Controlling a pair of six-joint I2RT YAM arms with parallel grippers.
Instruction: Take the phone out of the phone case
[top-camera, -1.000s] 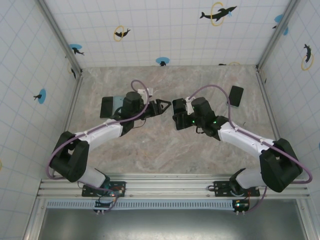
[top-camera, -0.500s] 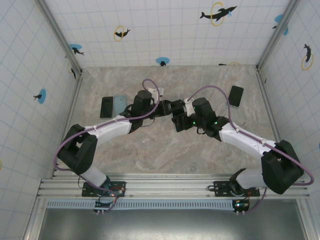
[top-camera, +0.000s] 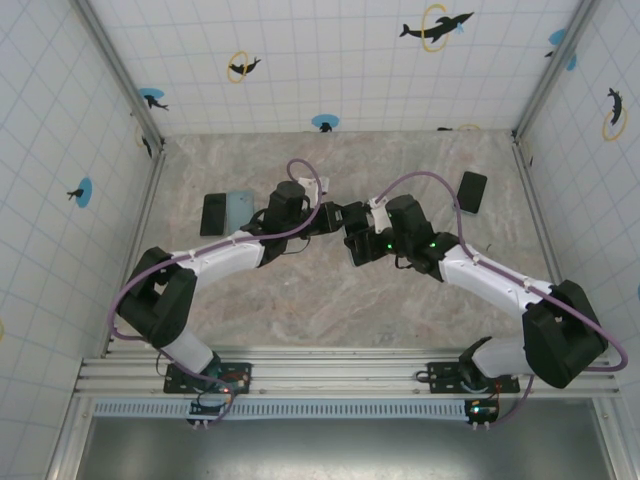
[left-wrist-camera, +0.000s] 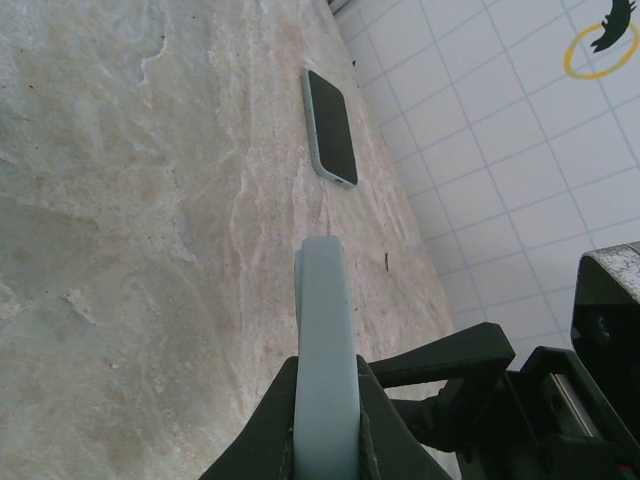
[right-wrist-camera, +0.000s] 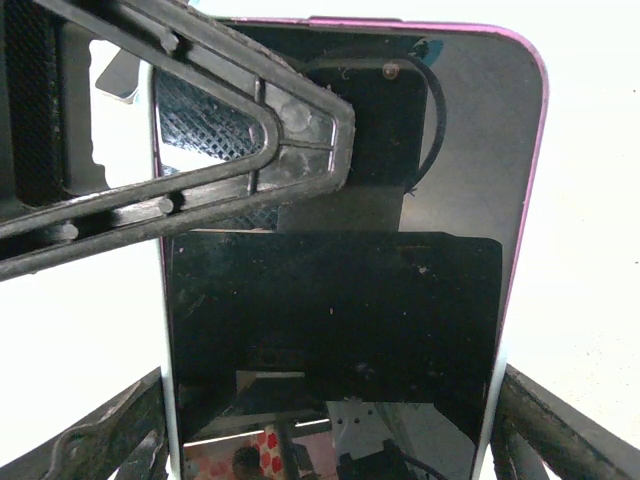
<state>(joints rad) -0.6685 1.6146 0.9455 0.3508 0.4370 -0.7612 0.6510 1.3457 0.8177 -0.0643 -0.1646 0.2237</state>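
Observation:
The phone (right-wrist-camera: 335, 300), black-screened with a pale blue case rim and a magenta edge along its top right, hangs above the middle of the table (top-camera: 300, 300) between both grippers. My left gripper (top-camera: 333, 215) is shut on the case's pale blue edge (left-wrist-camera: 325, 310), which stands upright between its black fingers (left-wrist-camera: 262, 430). My right gripper (top-camera: 357, 240) holds the phone from the opposite end, one finger pressed on each long side (right-wrist-camera: 560, 430). The left gripper's ribbed finger (right-wrist-camera: 250, 130) crosses the phone's upper left corner.
Another phone in a pale case (top-camera: 472, 190) lies flat at the back right near the wall, also in the left wrist view (left-wrist-camera: 330, 125). A black slab and a pale blue case (top-camera: 225, 212) lie at the left. Tiled walls enclose the table.
The left arm moved a little right from just beside the held phone and shut on its case edge. Nothing visible moved in the last half second.

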